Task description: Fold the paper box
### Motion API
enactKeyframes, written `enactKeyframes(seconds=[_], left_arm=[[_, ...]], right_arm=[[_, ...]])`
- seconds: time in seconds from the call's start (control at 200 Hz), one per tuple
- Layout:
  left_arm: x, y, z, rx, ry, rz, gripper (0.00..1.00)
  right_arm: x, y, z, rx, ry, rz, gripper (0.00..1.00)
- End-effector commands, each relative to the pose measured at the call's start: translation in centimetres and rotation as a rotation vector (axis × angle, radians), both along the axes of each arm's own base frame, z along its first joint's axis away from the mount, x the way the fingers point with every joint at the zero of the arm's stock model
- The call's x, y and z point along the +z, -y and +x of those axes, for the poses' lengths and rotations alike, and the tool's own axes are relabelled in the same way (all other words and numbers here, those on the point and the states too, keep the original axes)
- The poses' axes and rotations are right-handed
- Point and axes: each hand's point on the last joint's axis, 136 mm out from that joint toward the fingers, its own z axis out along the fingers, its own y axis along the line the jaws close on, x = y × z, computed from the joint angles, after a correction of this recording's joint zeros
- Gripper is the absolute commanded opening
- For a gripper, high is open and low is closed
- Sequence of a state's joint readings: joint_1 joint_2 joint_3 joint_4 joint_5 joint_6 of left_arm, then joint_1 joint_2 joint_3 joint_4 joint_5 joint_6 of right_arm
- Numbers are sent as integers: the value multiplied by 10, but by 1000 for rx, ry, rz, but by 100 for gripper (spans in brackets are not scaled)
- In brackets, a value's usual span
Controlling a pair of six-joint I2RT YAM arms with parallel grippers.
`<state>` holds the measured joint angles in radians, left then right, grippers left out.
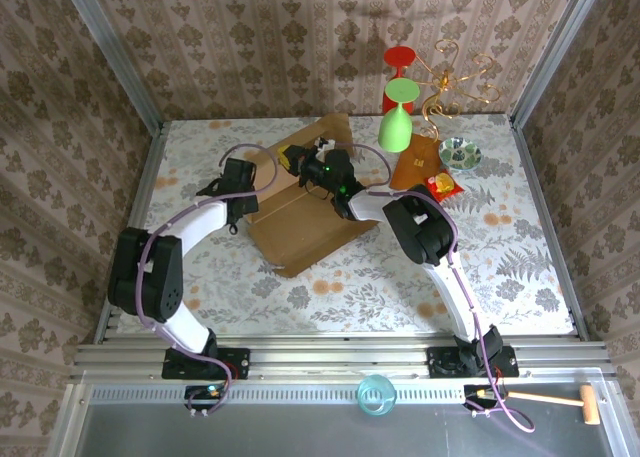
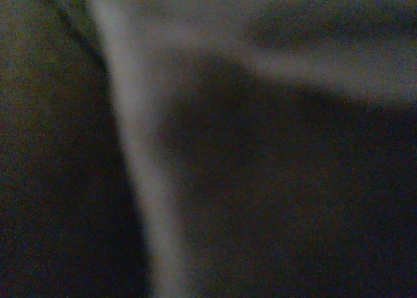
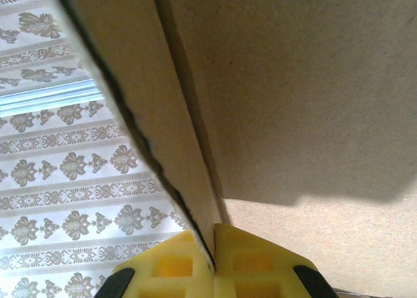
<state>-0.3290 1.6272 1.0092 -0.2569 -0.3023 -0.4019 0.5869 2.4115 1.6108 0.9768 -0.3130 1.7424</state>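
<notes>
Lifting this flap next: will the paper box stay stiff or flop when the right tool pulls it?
Probably stiff: the paper box edge pinched in the right tool looks straight, not sagging. It will likely hinge along the crease beside that edge. It seems light, so it may slide on the table.

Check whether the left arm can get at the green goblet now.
Probably not: the paper box and the right arm lie between the left arm and the green goblet.

top: overhead, facing down | right wrist: tight against paper box point(image 3: 293, 83) | left wrist: blurred, perhaps likewise
</notes>
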Motion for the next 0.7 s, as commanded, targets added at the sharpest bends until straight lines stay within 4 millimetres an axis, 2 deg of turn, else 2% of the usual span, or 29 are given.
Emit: enactKeyframes(seconds=[0.0, 0.17, 0.25, 0.35, 0.56, 0.69], left_arm=[[-12, 1, -6, 9, -46, 45, 0], [-18, 4, -6, 7, -61, 52, 0], [-22, 6, -6, 4, -75, 49, 13], [-28, 8, -5, 3, -87, 42, 20], [-29, 6, 1, 15, -66, 46, 22], [-28, 5, 5, 28, -52, 48, 13]], right_arm=[[1, -20, -17, 59, -40, -9, 0], [3, -23, -18, 55, -49, -6, 0], [2, -23, -18, 56, -52, -9, 0], [3, -23, -18, 53, -50, -9, 0], [2, -22, -18, 49, -55, -7, 0], [1, -20, -17, 39, -62, -3, 0]])
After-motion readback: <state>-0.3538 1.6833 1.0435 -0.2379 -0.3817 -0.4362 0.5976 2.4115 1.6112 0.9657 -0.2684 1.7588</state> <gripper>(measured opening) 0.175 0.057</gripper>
